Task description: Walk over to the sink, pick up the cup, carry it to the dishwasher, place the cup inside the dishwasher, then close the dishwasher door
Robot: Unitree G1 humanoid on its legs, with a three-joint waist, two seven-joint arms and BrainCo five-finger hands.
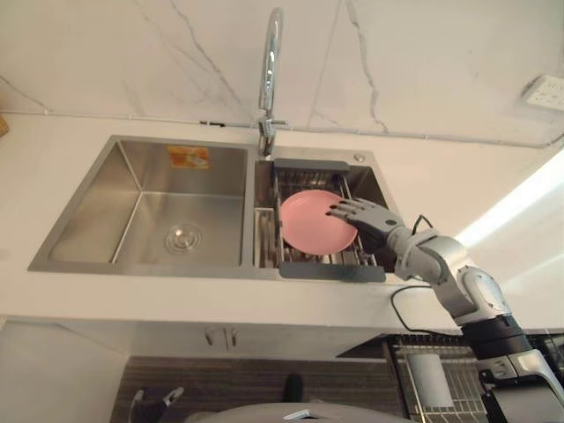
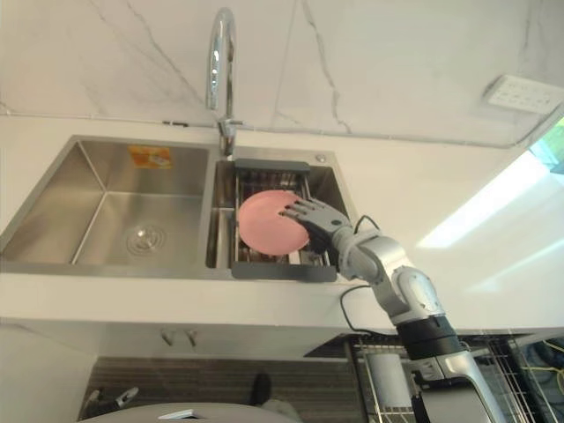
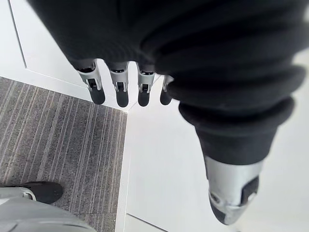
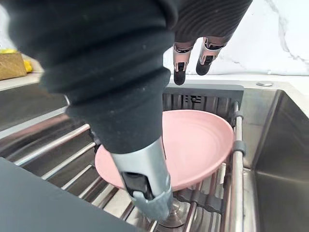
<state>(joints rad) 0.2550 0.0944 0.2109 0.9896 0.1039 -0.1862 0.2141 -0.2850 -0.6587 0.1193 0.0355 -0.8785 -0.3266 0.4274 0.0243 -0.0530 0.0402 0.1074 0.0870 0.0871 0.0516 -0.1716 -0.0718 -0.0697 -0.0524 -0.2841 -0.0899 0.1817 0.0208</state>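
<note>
A white marble-veined wall backs a pale, smooth counter, with a white wall socket at the far right. Set into the counter is a double-basin stainless steel sink with a tall chrome tap behind the divide. Across the smaller right basin sits a dark-framed wire drain rack.

The thing in the sink is a round pink plate rather than a cup. It rests on the rack's bars and sits slightly tilted.

The right hand reaches over the plate's right edge with its fingers straight and its thumb spread, holding nothing. Whether it touches the plate I cannot tell. The left hand hangs relaxed and empty beside a white cabinet front, above grey striped flooring.

The plate looks stiff, light and smooth. It is probably slippery if wet, and it may chip against the steel. The rim is the sensible place to take it, with the thumb under the raised edge and the fingers over the top. The rack's bars leave room beneath for that. The basin walls sit close around the rack, so the plate should come straight up before it swings out.
</note>
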